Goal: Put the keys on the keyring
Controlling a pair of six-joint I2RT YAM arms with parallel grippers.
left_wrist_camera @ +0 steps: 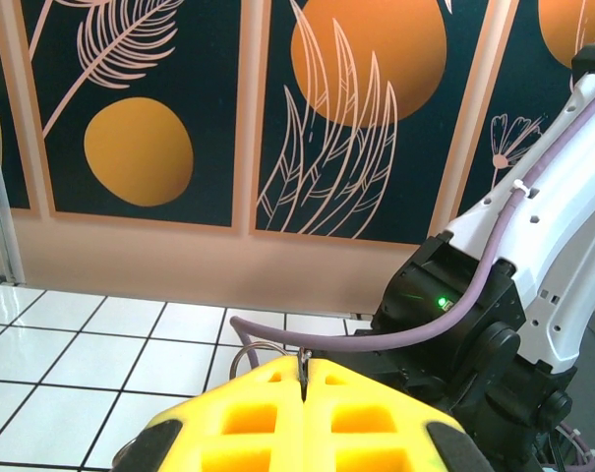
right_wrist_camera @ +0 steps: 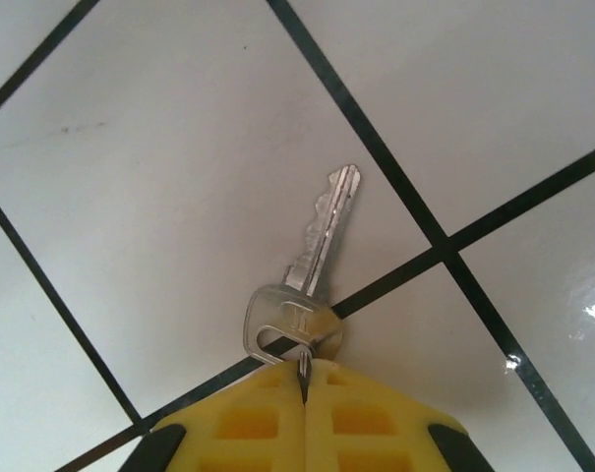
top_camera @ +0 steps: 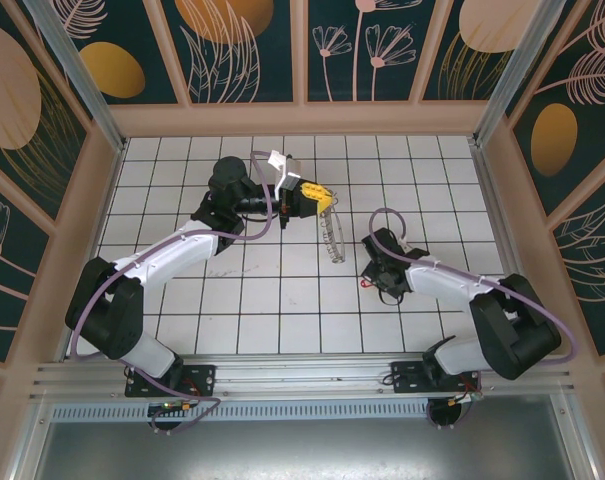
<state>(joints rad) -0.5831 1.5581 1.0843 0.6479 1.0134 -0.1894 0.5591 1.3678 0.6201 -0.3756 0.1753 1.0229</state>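
The left end effector, with moulded yellow fingers pressed together, pinches the keyring, a thin round steel wire loop, raised at 12 o'clock of the bench centre. The right end effector is clamped on the rounded bow of a flat silver key. The key's serrated blade points to 1 o'clock and lies against the bench, which is glossy white tile with black grid lines. Wall panels are dark teal with orange ovals and pale leaf outlines.
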